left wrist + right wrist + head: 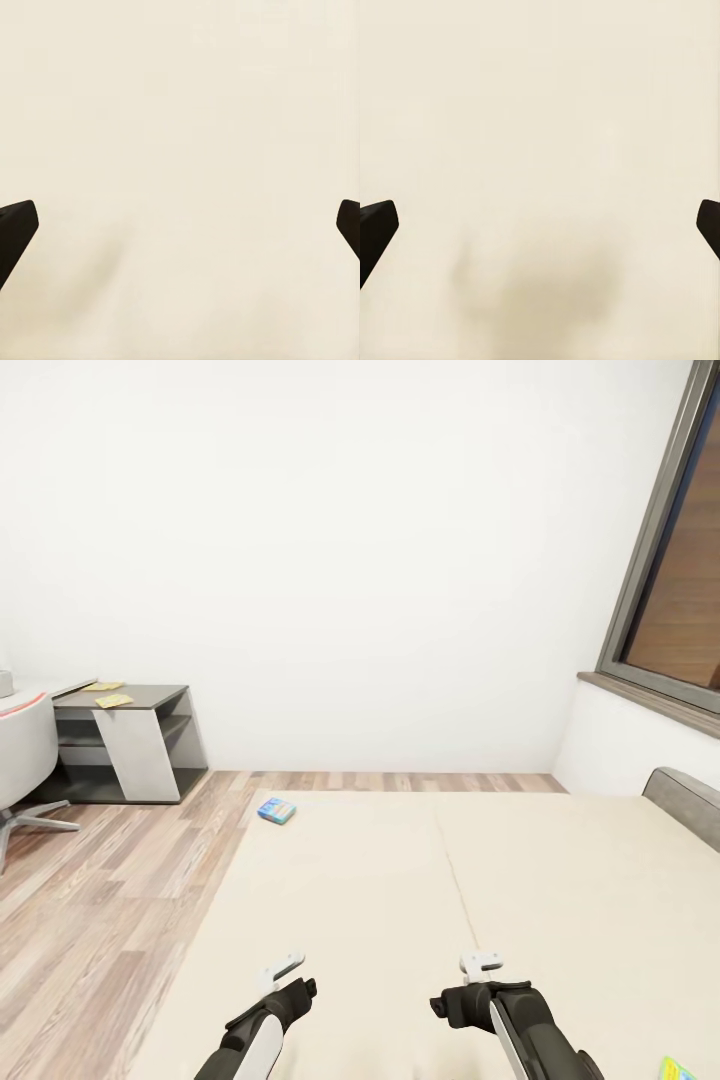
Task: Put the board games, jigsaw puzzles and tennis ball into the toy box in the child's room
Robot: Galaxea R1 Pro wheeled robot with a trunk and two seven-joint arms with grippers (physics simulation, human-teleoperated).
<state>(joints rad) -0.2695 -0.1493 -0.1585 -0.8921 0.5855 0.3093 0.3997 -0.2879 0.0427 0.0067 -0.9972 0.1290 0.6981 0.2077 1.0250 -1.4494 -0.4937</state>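
Both tools, left [283, 972] and right [482, 964], are held wide and empty above the bed [420, 920]; the blue board game [277, 811] lies well apart at its far corner

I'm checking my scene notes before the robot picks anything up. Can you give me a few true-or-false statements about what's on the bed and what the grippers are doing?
1. A small blue board game lies on the bed near its far left corner. True.
2. The left gripper is shut on a game box. False: its jaws stand wide apart over bare mattress, holding nothing.
3. The right gripper is open and empty. True.
4. The blue board game sits between the two grippers. False: it lies well beyond them, toward the far wall.
5. A dark-grey desk section stands at the left by the wall, with yellow flat items on top. True.
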